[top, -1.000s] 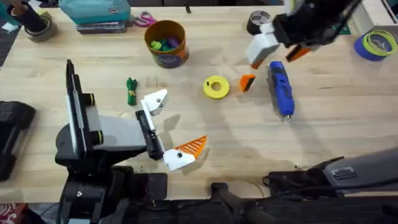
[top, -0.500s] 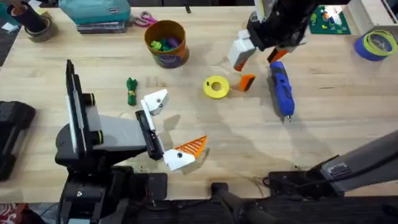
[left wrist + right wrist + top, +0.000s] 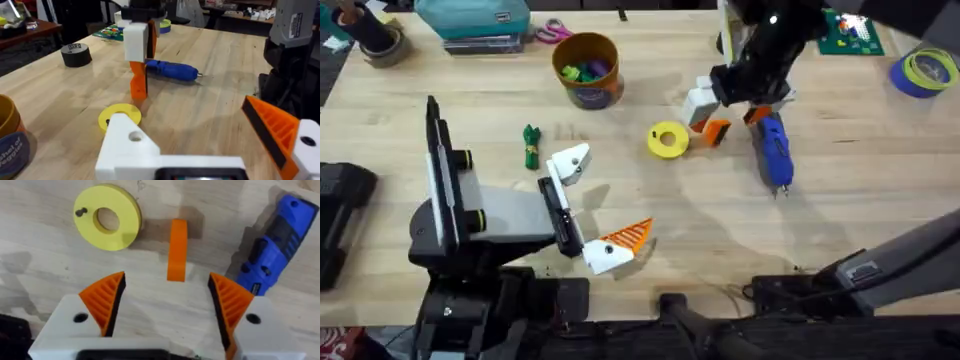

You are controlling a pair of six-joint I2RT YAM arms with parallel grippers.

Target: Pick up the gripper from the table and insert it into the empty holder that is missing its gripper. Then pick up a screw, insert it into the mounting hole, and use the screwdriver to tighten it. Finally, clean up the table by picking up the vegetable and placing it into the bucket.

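The loose orange gripper (image 3: pixel 717 131) lies on the table between a yellow ring (image 3: pixel 667 140) and the blue screwdriver (image 3: pixel 772 148). My right gripper (image 3: pixel 728 110) hovers open just above it. In the right wrist view the gripper (image 3: pixel 177 250) sits just ahead of the gap between my orange pads (image 3: pixel 105 300). A small dark screw (image 3: pixel 80 212) rests on the yellow ring (image 3: pixel 106 223). My left gripper (image 3: pixel 592 205) rests open near the front; one finger is the plain white holder (image 3: pixel 570 163), the other carries an orange pad (image 3: pixel 630 234). The green vegetable (image 3: pixel 531 146) lies left of the holder. The bucket (image 3: pixel 587 68) stands behind.
A black tape roll (image 3: pixel 732 33) sits at the back behind the right arm, a blue tape roll (image 3: pixel 925 72) at the far right. A teal case (image 3: pixel 473 20) and scissors (image 3: pixel 552 32) lie along the back edge. Bare wood stretches across the front right.
My right arm has swung left and come down, bringing its open fingers from the back right to just over the loose orange gripper. The left arm is still.
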